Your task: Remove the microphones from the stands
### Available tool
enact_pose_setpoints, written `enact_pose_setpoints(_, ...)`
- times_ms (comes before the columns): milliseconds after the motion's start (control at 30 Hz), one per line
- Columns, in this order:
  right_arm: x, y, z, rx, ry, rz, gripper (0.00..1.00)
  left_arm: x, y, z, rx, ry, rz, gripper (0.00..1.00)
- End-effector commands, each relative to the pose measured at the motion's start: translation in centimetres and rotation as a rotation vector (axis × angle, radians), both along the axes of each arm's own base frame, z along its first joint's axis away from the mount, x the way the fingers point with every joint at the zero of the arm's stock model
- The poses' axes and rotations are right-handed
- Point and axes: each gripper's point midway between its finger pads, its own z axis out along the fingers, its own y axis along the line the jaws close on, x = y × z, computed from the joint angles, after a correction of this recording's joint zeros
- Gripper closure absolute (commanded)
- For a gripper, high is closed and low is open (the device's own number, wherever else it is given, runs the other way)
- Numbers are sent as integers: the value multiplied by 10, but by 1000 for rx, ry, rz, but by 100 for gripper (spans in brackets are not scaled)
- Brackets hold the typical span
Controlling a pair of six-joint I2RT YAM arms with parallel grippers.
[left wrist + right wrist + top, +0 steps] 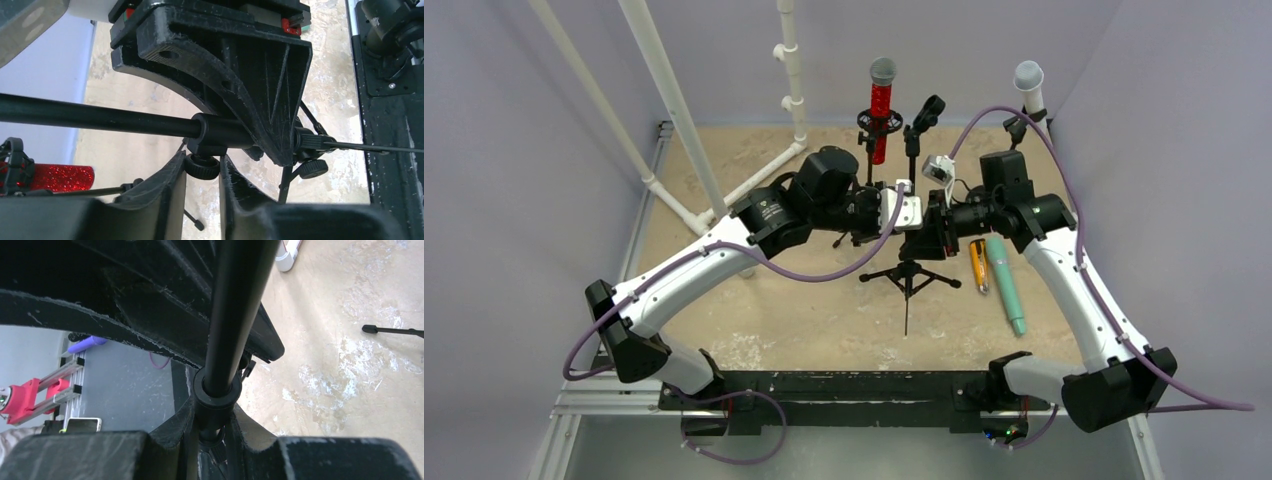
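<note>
Gripping the tripod stand [909,272] at the collar [216,395] on its pole, the right tool [212,430] is clamping shut around it. The left tool [202,175] is sitting at the same stand from the opposite side, its fingers [167,190] lying narrowly either side of the small knob [202,167] under the collar; whether they are pinching it I cannot tell. The red microphone [880,110] is standing upright in a shock mount [879,124] just behind the stand. A teal microphone [1006,285] is lying on the surface [804,310] to the stand's right.

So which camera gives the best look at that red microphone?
The top view: it shows nearly the whole red microphone, silver head up, standing at the back. The left wrist view catches only a strip of its glittery red body at the lower left. The right wrist view doesn't show it.
</note>
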Motion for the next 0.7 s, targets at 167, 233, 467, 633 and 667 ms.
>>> enact_pose_setpoints(167,-7,-2,14,26,-103,42,100,-33,-5,21,-71,107,-152,100)
enact_pose_setpoints(233,-6,-4,14,5,-140,43,100,-41,-2,24,-99,200,-189,100)
enact_pose_setpoints(467,-1,-15,12,-79,-242,34,100,-60,10,30,-117,576,-314,100)
enact_pose_setpoints(633,0,-18,11,-105,-271,31,100,-69,15,27,-103,724,-363,74)
enact_pose_setpoints(667,0,-18,11,-104,-270,32,100,-69,16,26,-100,737,-358,64)
